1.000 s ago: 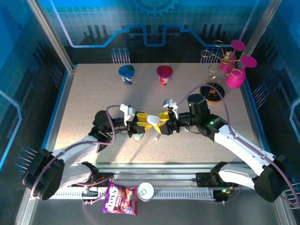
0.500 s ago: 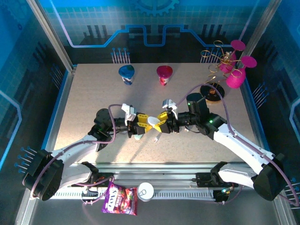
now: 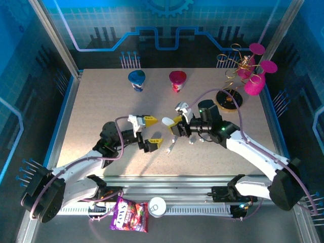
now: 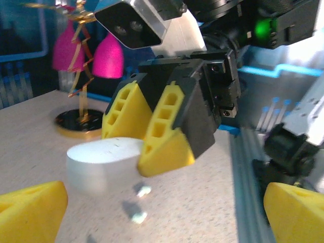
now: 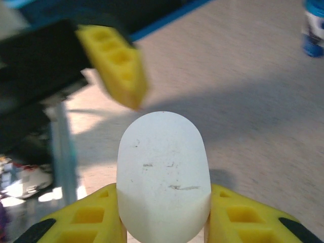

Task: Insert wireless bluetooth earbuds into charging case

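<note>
The charging case (image 3: 167,121) is a white, pebble-shaped shell, closed, held above the table by my right gripper (image 3: 173,126), which is shut on it. In the right wrist view the case (image 5: 163,172) sits clamped between the yellow fingers (image 5: 86,223). My left gripper (image 3: 153,130) stands open just left of the case and does not touch it. In the left wrist view the case (image 4: 104,164) is ahead of the left gripper (image 4: 162,212), gripped by the other arm's fingers. Two small white earbuds (image 4: 143,191) lie on the table below the case (image 3: 170,147).
A blue cup (image 3: 136,79) and a pink cup (image 3: 177,80) stand at the back. A wire stand with pink glasses (image 3: 248,71) occupies the back right corner. A candy bag (image 3: 129,215) and a white round tin (image 3: 157,206) lie on the front rail.
My left gripper let go of the case and opened wide. The right gripper closed on the case and now holds it alone, slightly farther back.
</note>
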Controlling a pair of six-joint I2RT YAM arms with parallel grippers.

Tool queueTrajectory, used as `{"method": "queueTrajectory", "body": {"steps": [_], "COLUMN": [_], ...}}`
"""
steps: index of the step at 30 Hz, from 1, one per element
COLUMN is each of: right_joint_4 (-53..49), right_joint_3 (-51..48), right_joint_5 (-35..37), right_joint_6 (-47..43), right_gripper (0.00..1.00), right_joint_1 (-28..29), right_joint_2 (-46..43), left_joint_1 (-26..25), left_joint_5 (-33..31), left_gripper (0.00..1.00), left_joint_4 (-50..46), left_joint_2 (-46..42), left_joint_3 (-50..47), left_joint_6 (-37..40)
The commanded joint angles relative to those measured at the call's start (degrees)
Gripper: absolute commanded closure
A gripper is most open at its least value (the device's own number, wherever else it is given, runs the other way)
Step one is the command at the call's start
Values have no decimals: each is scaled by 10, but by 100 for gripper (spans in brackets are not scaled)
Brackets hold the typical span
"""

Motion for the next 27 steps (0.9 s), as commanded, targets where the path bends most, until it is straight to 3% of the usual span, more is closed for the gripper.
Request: {"method": "queueTrajectory", "body": {"steps": [1, 5, 10, 20, 27], "right_joint_4": [43, 79, 121, -5, -41], "right_joint_3": [-6, 24, 76, 276, 330], "right_joint_5": [151, 234, 273, 349, 348], "right_joint_6": [19, 59, 95, 106, 107], "right_gripper": [70, 70, 68, 66, 61], "right_joint_1": [-7, -9, -11, -15, -25], "right_joint_2": [54, 151, 270, 477, 529], "left_joint_1": [-2, -3, -5, -12, -12], "left_joint_5": [-109, -125, -159, -195, -200], "left_gripper": [1, 1, 1, 1, 1], "left_joint_4": [-75, -136, -199, -231, -231], "left_joint_2": [-30, -57, -79, -96, -90], "left_joint_3": [-21, -26, -26, -26, -26], "left_joint_6": [53, 73, 82, 91, 89]}}
